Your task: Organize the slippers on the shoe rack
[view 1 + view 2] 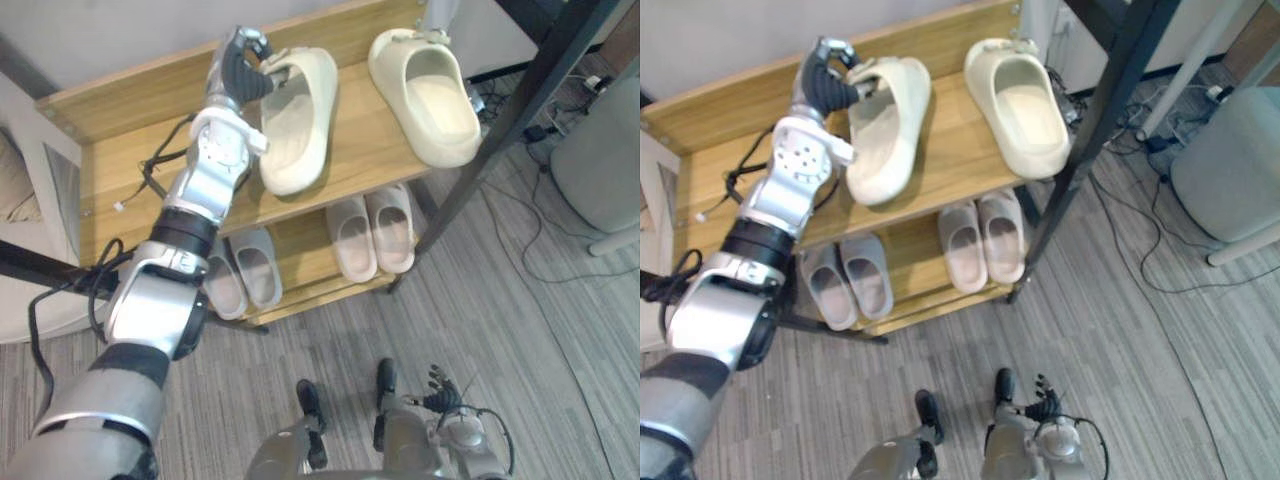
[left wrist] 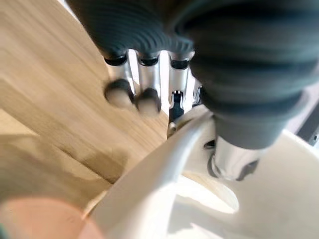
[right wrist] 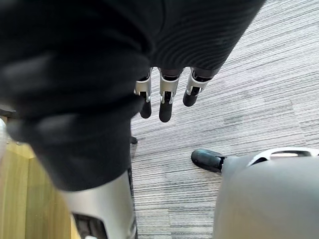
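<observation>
Two cream slippers lie on the wooden rack's top shelf (image 1: pixel 120 170). My left hand (image 1: pixel 245 65) is at the left slipper (image 1: pixel 295 130), by its strap end near the back of the shelf. In the left wrist view the fingers (image 2: pixel 144 94) curl down outside the strap (image 2: pixel 164 179) and the thumb reaches inside, so the hand is shut on it. The right cream slipper (image 1: pixel 430 95) lies apart, sole down, near the shelf's right edge. My right hand (image 1: pixel 440 385) hangs low over the floor, its fingers (image 3: pixel 167 99) relaxed and holding nothing.
On the lower shelf stand a grey pair (image 1: pixel 245 270) and a pale pink pair (image 1: pixel 372 235). A black slanted post (image 1: pixel 500 130) runs beside the rack's right end. A grey rounded object (image 1: pixel 600 160) and cables (image 1: pixel 540 230) lie on the striped floor to the right.
</observation>
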### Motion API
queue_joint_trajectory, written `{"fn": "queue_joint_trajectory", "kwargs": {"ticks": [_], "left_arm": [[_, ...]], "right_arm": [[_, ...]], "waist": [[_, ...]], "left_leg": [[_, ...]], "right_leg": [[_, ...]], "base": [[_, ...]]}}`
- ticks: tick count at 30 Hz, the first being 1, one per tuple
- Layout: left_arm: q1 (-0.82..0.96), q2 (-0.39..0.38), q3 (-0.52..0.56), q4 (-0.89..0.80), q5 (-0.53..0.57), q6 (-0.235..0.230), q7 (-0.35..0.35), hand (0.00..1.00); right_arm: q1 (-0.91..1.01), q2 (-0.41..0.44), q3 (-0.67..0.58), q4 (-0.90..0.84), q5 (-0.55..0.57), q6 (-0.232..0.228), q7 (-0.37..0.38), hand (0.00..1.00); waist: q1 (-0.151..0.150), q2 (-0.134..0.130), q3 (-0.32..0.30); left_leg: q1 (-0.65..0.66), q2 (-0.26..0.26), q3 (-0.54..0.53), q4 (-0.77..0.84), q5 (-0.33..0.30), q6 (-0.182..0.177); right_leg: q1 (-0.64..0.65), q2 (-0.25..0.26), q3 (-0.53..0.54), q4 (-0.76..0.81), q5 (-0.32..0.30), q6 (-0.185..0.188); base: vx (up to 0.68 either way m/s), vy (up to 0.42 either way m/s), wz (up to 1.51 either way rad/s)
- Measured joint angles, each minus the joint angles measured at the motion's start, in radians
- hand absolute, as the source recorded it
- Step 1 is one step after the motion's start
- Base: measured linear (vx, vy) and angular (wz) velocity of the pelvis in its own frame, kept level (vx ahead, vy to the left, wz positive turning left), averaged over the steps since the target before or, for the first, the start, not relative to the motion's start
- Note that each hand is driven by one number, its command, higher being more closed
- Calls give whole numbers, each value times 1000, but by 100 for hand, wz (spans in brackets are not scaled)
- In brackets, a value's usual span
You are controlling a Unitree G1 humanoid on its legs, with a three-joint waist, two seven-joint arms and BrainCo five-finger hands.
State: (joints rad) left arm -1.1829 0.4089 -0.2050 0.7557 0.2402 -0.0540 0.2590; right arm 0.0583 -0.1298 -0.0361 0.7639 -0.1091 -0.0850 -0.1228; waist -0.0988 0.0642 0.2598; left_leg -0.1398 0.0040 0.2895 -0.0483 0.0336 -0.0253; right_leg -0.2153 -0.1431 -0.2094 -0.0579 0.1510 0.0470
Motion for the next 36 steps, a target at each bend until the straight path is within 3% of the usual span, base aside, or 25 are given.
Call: {"fn": "queue_joint_trajectory", "kwargs": {"ticks": [15, 28, 36], "left_arm": [[-19, -114, 2, -34, -35, 18, 48, 0], [124, -117, 32, -220, -108, 18, 71, 0], [210, -117, 63, -359, -179, -1, 89, 0]], "right_arm": [[-6, 1, 0, 0, 1, -11, -16, 0], [-9, 2, 1, 19, 0, -9, -16, 0], [-9, 0, 2, 38, -1, -5, -15, 0]], "waist": [[-9, -2, 13], [-4, -5, 16], [23, -5, 15]], "left_leg": [[-6, -29, -41, -2, 15, 22], [21, -31, -70, -2, 14, 28], [38, -31, -88, -2, 14, 28]], "right_leg": [[7, -31, -32, 16, 5, 17], [61, -32, -62, -6, 5, 18], [91, -31, -82, -14, 4, 18]], "base": [[37, 20, 7], [39, 5, 7], [33, 4, 6]]}}
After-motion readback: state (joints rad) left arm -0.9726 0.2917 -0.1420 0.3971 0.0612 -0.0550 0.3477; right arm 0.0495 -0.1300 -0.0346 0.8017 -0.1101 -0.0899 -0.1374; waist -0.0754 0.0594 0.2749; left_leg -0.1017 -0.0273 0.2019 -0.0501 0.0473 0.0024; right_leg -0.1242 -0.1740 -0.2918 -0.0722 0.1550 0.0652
